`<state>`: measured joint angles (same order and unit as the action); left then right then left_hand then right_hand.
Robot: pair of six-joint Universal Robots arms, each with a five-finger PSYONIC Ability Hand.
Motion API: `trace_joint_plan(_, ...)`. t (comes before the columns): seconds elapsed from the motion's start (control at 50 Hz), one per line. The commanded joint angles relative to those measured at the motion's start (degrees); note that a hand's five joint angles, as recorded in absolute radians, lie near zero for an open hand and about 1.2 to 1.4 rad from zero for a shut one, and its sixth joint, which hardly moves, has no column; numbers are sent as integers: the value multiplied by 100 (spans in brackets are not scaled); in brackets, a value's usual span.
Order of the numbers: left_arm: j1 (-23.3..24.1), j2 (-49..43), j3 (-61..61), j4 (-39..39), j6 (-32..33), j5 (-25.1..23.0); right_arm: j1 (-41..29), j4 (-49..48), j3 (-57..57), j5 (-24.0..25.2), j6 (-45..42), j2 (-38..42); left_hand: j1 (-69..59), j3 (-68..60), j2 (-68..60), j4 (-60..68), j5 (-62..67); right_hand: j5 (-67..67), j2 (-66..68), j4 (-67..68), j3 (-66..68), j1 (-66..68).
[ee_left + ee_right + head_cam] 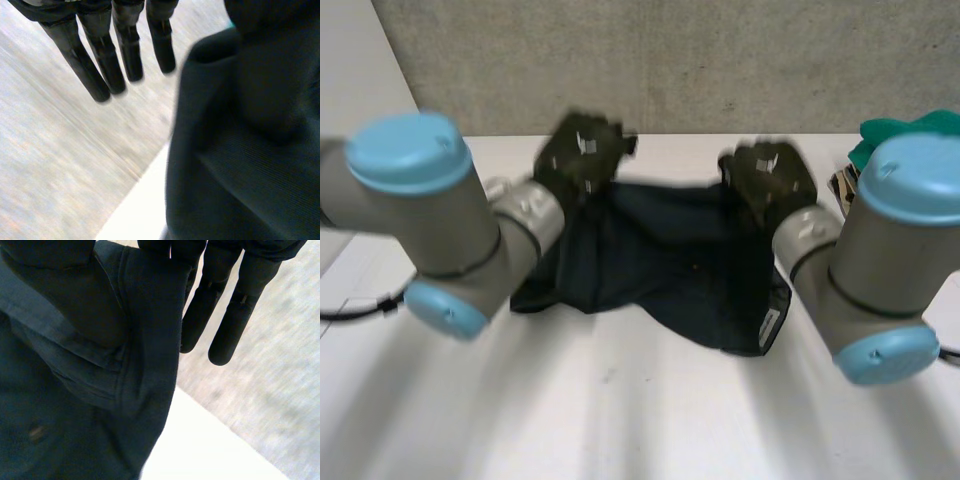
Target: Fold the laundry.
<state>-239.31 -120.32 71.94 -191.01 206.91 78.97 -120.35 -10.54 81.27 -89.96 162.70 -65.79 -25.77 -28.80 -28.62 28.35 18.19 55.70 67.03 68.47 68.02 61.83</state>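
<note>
Laundry in the head view is one dark navy garment (660,255), stretched over the white bench (620,400) with its far corners up at the left hand (582,150) and right hand (772,178). A green cloth (910,128) lies at the far right.

In the left wrist view, the fingers (107,65) are straight and spread, clear of the garment, which rises beside them on the thumb side.

In the right wrist view, the right hand pinches the garment's hemmed edge between thumb and straight fingers (240,310).
</note>
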Motion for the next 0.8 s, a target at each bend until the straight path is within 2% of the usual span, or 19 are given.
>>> trace_joint_plan(0.02,16,-123,847,99,156,215,108,228,345,101,-300,496,1033,1336,1318,-1291,-1275,1430,1297,1153,1198,1817)
trace_joint_plan(0.08,25,114,1093,187,51,557,152,464,389,92,-432,505,1577,1880,1862,-1835,-1819,1430,1297,1153,1198,1817)
trace_joint_plan(0.18,-2,754,1567,310,-615,1382,160,1009,512,92,-564,348,1577,1880,1862,-1835,-1819,1430,1297,1153,1198,1817)
trace_joint_plan(0.26,-10,1133,1884,581,-1221,1648,169,1168,643,66,-564,190,1577,1880,1862,-1835,-1819,1430,1297,1153,1198,1817)
trace_joint_plan(0.32,-19,1239,2008,880,-1460,1639,187,1160,688,40,-555,93,1577,1880,1862,-1835,-1819,1430,1297,1153,1198,1817)
trace_joint_plan(0.34,-37,1266,2060,1143,-1591,1613,204,1151,697,5,-538,23,1577,1880,1862,-1835,-1819,-670,-803,-947,-902,-283)
trace_joint_plan(0.38,-63,1292,2069,1460,-1715,1587,222,1159,697,-39,-503,-83,1577,1880,1862,-1835,-1819,-2919,-3052,-3196,-3151,-2532)
trace_joint_plan(0.44,-142,1318,2069,2093,-1944,1473,292,1195,697,-145,-459,-390,1577,1880,1862,-1835,-1819,-3785,-3918,-4062,-4017,-3398)
trace_joint_plan(0.56,-370,1669,2078,2902,-2295,1034,415,1562,820,56,-694,-1172,1577,1880,1862,-1835,-1819,-3620,-3753,-3897,-3852,-3233)
trace_joint_plan(0.64,-555,1784,2104,3061,-2287,857,468,2213,934,390,-1301,-1454,834,1137,1119,-1092,-1076,-2964,-3097,-3241,-3196,-2577)
trace_joint_plan(0.7,-626,1741,2122,3114,-2269,778,477,2740,1083,619,-1750,-1569,665,968,950,-923,-906,-2425,-2558,-2702,-2657,-2038)
trace_joint_plan(0.8,-687,1495,2078,3114,-2234,796,407,3119,1408,743,-2023,-1613,665,968,949,-923,-906,-2239,-2372,-2516,-2471,-1852)
